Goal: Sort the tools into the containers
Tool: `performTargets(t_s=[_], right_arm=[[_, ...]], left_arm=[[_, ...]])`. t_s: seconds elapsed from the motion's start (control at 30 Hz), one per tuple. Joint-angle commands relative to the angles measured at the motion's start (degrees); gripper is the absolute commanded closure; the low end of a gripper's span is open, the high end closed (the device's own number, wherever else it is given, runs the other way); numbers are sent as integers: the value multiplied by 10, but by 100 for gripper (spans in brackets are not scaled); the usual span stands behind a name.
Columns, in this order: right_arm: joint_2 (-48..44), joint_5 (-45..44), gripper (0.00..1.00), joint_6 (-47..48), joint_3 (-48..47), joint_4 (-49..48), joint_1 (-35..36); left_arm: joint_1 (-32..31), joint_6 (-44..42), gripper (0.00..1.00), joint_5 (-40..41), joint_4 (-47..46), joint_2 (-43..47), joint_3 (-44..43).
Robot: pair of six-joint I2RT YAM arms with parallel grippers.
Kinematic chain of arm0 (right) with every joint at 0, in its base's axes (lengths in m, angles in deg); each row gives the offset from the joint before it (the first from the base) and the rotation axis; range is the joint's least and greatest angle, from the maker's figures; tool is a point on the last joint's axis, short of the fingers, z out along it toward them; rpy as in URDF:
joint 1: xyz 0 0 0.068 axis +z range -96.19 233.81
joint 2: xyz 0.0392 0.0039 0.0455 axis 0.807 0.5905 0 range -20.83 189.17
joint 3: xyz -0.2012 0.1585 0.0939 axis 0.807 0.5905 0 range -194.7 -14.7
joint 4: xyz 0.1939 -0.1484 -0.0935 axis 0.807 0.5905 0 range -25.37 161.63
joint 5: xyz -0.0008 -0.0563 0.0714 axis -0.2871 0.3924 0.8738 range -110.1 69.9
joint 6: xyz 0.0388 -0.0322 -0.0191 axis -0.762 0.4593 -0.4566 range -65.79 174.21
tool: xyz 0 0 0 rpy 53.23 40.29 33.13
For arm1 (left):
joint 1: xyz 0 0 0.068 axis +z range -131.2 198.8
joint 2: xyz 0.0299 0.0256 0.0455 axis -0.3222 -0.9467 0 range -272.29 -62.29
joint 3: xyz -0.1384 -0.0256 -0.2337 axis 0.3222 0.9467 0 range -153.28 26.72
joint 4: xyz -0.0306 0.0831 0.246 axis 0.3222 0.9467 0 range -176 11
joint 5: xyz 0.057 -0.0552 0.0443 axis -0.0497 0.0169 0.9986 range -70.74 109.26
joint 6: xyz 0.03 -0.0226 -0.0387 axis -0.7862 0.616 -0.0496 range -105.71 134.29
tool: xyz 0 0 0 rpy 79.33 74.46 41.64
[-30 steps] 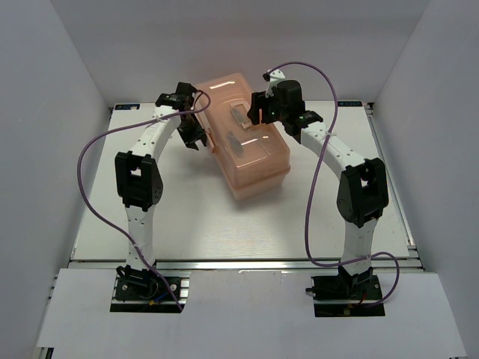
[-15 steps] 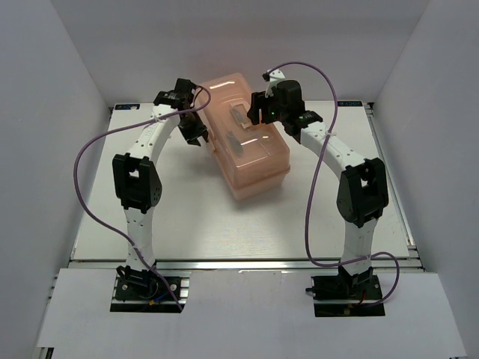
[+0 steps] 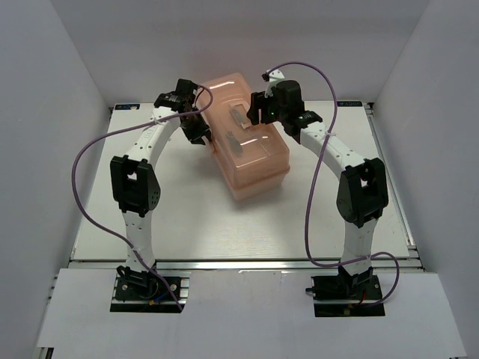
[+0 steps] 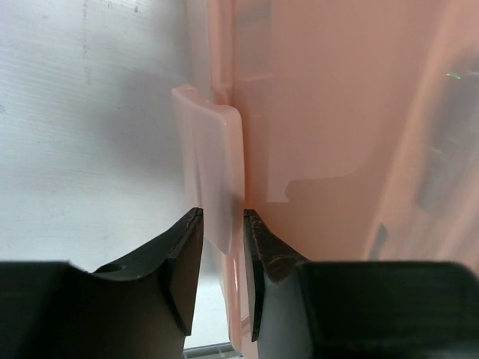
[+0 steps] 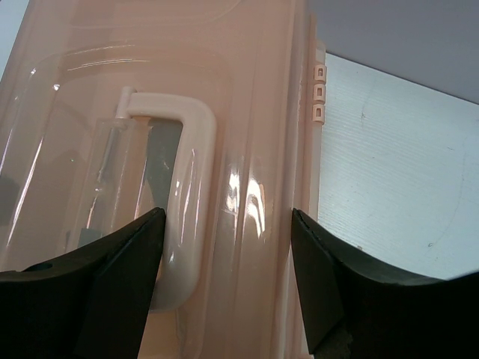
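Observation:
The salmon-pink toolbox point(image 3: 251, 146) stands closed at the back middle of the table, with its moulded lid handle point(image 5: 188, 172) on top. My left gripper point(image 3: 197, 130) is at the box's left side. In the left wrist view it point(image 4: 222, 226) is part open around the pale front latch point(image 4: 213, 161), one finger on each side of the flap. My right gripper point(image 3: 261, 112) grips the lid. In the right wrist view its jaws are wide apart, closed on the handle's bar and the lid's edge. No screwdriver shows clearly; only dim dark shapes point(image 5: 157, 161) show through the lid.
White walls close in the table at the left, back and right. The box's hinge knuckles point(image 5: 319, 93) face the bare table on the right. Purple cables loop off both arms.
My left gripper has moved slightly right, onto the box's latch side, and the left arm's elbow has shifted a little left. The right arm and the toolbox have not moved.

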Motion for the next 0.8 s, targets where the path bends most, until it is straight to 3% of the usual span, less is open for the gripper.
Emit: performTargets(t_s=[0.0,0.1,0.23,0.37,0.43,0.5,0.57,0.67,0.77], right_arm=[[43,121,34,1,23,112,77],[40,121,34,1,29,112,76],[39,121,34,2,35,113,71],[40,122,34,4,35,113,70],[40,123,34,3,34,113,70],[39,121,34,3,34,113,70],[38,121,34,5,35,113,70],[39,121,34,6,35,112,69],[38,119,34,7,34,113,69]], left_arm=[[-44,31,62,-81,-125,45,36],[-35,39,69,-61,-162,78,70],[-12,52,70,-60,-258,144,130],[19,63,63,-117,-326,181,150],[26,63,56,-122,-340,192,158],[35,62,55,-116,-360,220,178],[53,71,68,-100,-361,247,226],[86,90,100,-115,-343,252,301],[92,85,100,-83,-317,258,361]])
